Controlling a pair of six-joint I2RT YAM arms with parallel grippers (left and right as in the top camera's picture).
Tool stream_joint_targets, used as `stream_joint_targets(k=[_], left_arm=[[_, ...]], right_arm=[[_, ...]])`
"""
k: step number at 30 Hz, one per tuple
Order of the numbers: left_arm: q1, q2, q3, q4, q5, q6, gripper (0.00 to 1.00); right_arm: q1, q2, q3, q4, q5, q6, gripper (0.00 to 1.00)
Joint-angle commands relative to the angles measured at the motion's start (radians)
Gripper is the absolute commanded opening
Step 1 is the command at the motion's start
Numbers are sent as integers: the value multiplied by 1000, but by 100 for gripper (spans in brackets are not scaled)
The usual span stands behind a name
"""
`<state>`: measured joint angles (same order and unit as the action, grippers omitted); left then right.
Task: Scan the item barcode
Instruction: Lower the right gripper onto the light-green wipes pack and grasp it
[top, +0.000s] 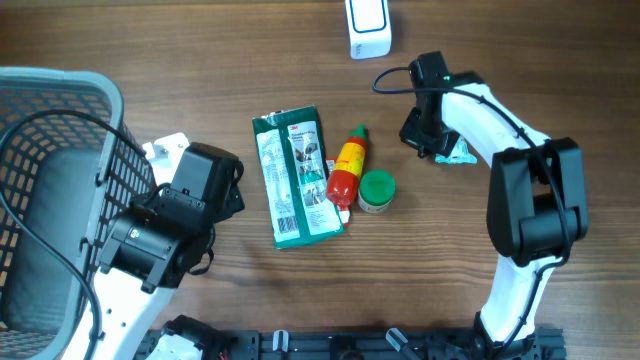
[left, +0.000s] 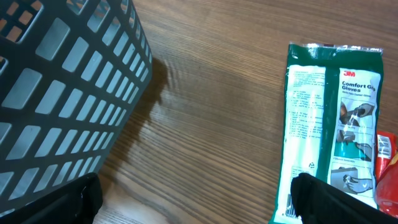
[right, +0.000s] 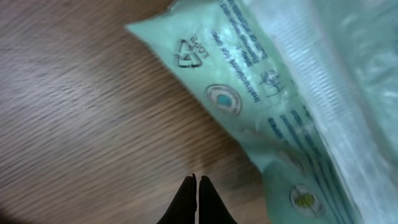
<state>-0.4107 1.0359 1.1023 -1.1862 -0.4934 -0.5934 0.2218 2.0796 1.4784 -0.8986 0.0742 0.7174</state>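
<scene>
A pale green plastic packet (right: 298, 93) lies on the wooden table, just right of my right gripper (right: 197, 180). That gripper's black fingers are pressed together with nothing between them. From overhead, the right gripper (top: 428, 138) sits at the packet's (top: 460, 153) left edge, at the back right. A white scanner-like device (top: 368, 28) stands at the far edge. My left gripper (left: 196, 205) is open over bare wood, its right finger (left: 329, 199) overlapping the corner of a green 3M gloves pack (left: 323, 118); a barcode shows there.
A grey mesh basket (top: 50, 120) fills the left side, close to the left arm (top: 180, 215). The gloves pack (top: 296, 176), a red and yellow bottle (top: 346, 172) and a green-lidded jar (top: 376, 191) lie mid-table.
</scene>
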Motion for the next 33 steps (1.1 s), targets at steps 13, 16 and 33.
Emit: stream_joint_targets(k=[13, 16, 33], left_arm=[[5, -2, -4, 0, -16, -17, 100], [5, -2, -4, 0, -16, -18, 100], [5, -2, -4, 0, -16, -18, 100]], right_arm=[[-68, -89, 33, -51, 128, 584, 5], [-68, -31, 33, -49, 113, 595, 5], [-71, 27, 60, -150, -50, 459, 89]])
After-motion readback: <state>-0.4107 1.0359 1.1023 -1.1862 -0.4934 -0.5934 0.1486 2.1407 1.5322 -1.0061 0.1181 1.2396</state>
